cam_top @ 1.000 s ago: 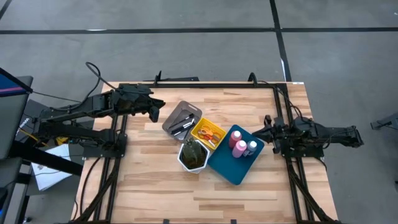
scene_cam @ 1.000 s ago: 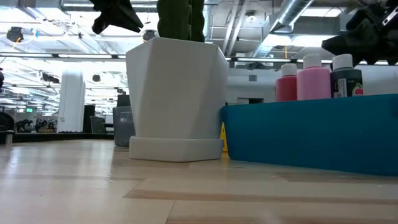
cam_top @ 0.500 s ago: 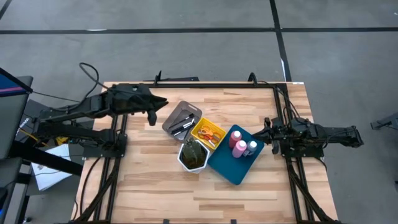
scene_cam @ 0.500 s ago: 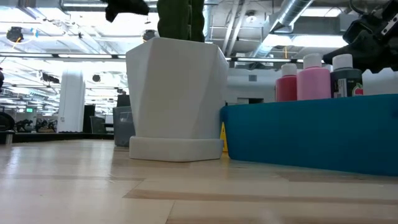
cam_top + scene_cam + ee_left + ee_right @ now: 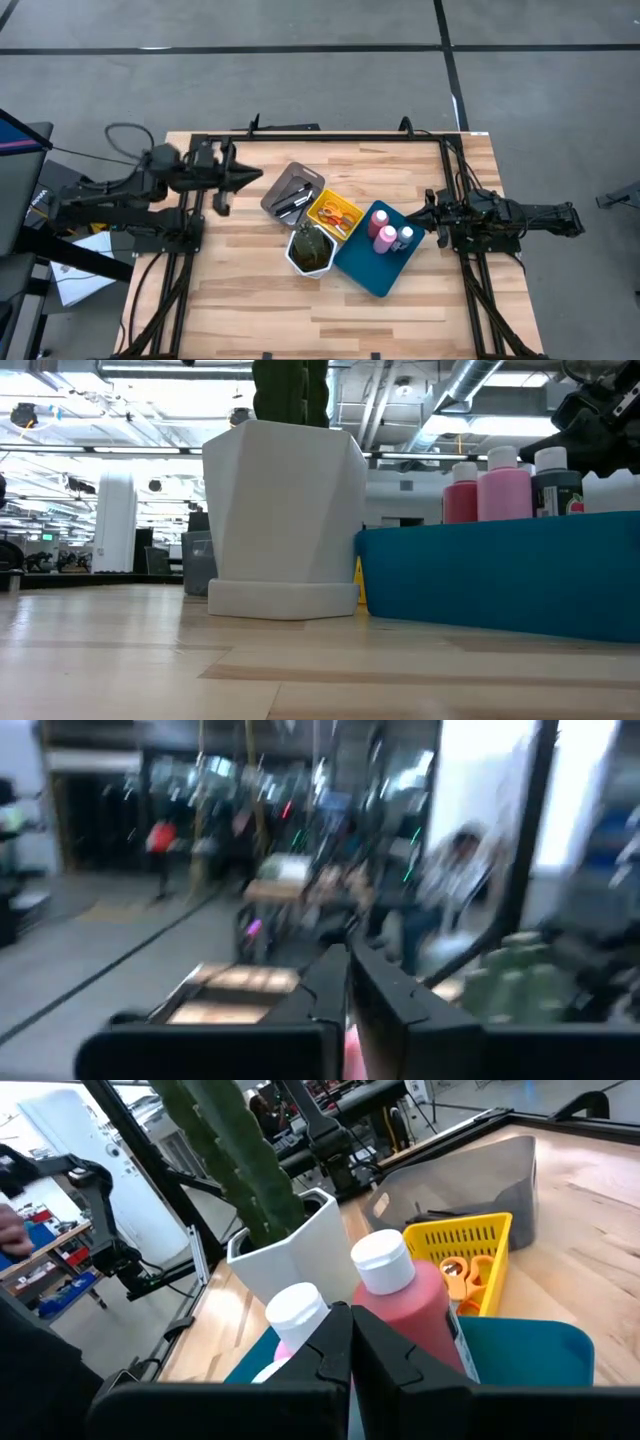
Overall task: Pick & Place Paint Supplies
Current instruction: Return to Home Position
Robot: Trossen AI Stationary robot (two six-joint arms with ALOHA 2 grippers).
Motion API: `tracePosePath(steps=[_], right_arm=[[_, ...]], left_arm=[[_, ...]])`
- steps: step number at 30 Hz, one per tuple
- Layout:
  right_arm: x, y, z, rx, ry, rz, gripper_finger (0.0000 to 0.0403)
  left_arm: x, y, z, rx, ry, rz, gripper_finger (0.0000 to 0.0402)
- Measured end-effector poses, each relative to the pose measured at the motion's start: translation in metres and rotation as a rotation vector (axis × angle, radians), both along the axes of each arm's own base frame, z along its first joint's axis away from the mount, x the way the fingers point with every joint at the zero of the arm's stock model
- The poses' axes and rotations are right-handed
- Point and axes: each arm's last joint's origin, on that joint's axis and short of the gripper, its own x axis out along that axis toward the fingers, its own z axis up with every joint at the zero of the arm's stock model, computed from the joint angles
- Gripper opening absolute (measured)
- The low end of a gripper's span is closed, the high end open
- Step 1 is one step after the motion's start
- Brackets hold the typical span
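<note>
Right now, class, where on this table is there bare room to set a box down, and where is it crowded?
Bare wood: a wide strip of table between the white pot, the blue tray and the front edge; the corner between grey tray and right arm. Crowded: the middle.

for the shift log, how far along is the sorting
Done: two pink bottles and a small grey white-capped bottle stand in the blue tray; orange-handled scissors lie in the yellow tray, black-and-white pens in the grey tray. In hand: nothing; left gripper by the grey tray, right gripper by the blue tray, both shut. Left: no loose supplies on the wooden table; sorting looks finished.
</note>
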Motion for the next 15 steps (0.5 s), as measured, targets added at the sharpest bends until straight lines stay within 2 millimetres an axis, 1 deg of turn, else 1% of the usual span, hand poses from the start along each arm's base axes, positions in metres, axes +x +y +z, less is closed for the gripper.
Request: tracePosePath(steps=[3, 6, 9, 11, 15], right_arm=[[0.000, 0.000, 0.000, 0.000, 0.000, 0.000, 0.0000], [0.000, 0.000, 0.000, 0.000, 0.001, 0.000, 0.0000], [0.000, 0.000, 0.000, 0.000, 0.000, 0.000, 0.0000], [0.000, 0.000, 0.000, 0.000, 0.000, 0.000, 0.0000], [0.000, 0.000, 0.000, 0.000, 0.000, 0.000, 0.0000]], left_arm=[[-0.013, -0.007, -0.025, -0.047, -0.101, -0.053, 0.0004], [-0.024, -0.015, -0.056, -0.054, -0.092, -0.051, 0.0001], [-0.036, -0.022, -0.082, -0.008, -0.083, -0.002, 0.0000], [-0.045, -0.024, -0.097, 0.020, -0.091, 0.040, 0.0000], [-0.058, -0.026, -0.119, 0.084, -0.112, 0.090, 0.0000]])
